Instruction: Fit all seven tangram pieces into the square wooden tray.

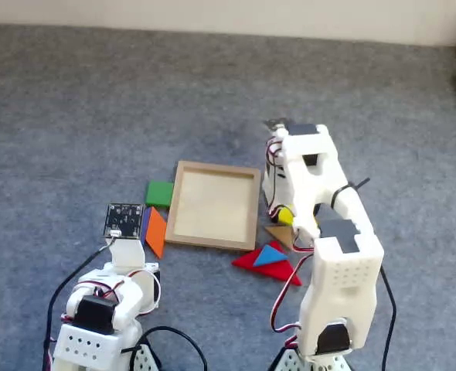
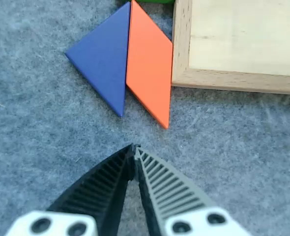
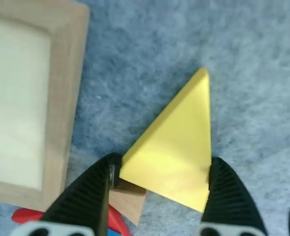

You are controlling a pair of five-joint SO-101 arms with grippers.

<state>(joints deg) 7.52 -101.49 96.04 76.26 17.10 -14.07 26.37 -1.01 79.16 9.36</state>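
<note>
Ribbed right gripper [image 3: 159,189] is pinching a smooth yellow triangle [image 3: 179,132]. The left gripper [image 2: 134,153] is pressing its jaws together above fuzzy grey carpet [image 2: 37,123].

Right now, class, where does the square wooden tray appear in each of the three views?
High view: the tray lies mid-picture, orange piece on one side, yellow triangle on the other.
Left wrist view: its corner, beside the orange piece, beyond the shut left gripper.
Right wrist view: its rim, beside the yellow triangle in the right gripper.
Shared landmark: the grey carpet.
</note>
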